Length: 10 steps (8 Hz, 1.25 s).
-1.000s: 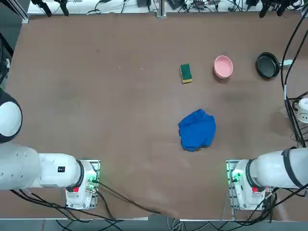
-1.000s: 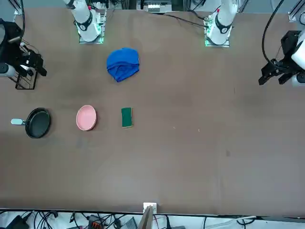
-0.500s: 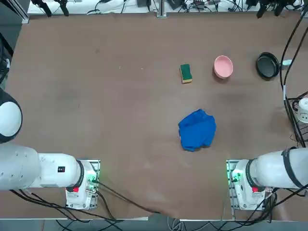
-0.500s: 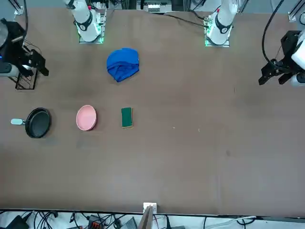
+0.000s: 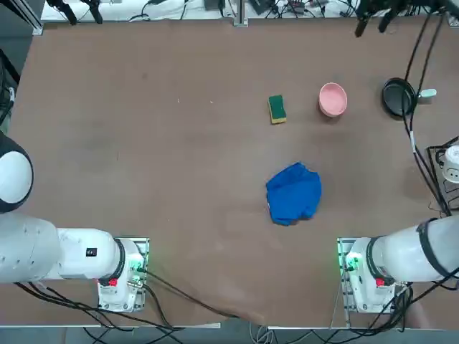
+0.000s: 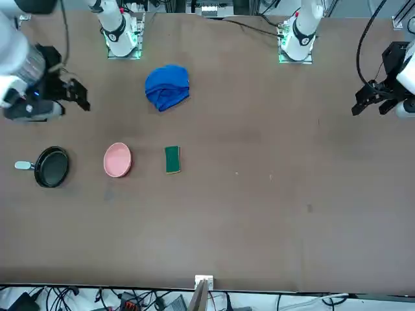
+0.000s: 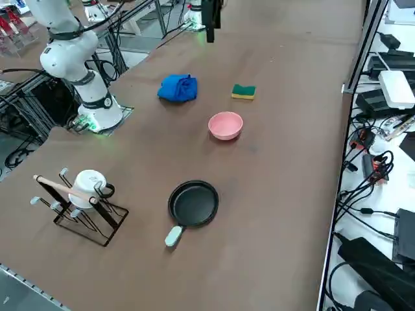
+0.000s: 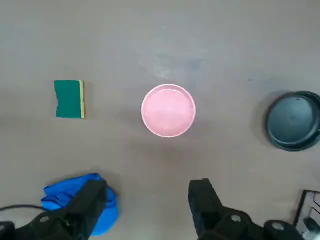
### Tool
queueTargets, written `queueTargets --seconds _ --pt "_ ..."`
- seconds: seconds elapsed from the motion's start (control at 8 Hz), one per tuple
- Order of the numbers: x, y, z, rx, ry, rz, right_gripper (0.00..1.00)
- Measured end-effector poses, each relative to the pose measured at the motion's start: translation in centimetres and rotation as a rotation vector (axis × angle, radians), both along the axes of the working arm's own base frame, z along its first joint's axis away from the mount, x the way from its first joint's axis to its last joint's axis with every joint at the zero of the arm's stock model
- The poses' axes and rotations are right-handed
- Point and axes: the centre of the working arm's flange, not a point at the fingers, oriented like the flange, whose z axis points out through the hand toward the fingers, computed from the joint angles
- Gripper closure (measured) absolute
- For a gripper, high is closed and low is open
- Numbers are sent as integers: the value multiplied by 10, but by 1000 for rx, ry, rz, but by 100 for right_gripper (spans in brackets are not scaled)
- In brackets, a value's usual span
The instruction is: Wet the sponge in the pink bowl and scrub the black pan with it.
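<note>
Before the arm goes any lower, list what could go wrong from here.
The pan stands beside the bowl with its handle sticking out, so a swinging arm might catch it.

The bowl is small and light-looking; if it holds water, pressing the sponge into it could tip or slide it.

The open right claw hangs high above the table, and the sponge lies flat, so a grab could close too high and miss.
</note>
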Motion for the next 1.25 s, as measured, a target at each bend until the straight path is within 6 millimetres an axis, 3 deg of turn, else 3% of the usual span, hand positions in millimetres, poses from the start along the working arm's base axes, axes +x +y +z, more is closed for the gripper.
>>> queueTargets --seconds 0.38,0.88,1.25 --pt "14 31 -35 64 29 20 0" --pt "13 107 -82 79 -39 -75 0" --pt "-3 160 -150 101 -99 -60 0"
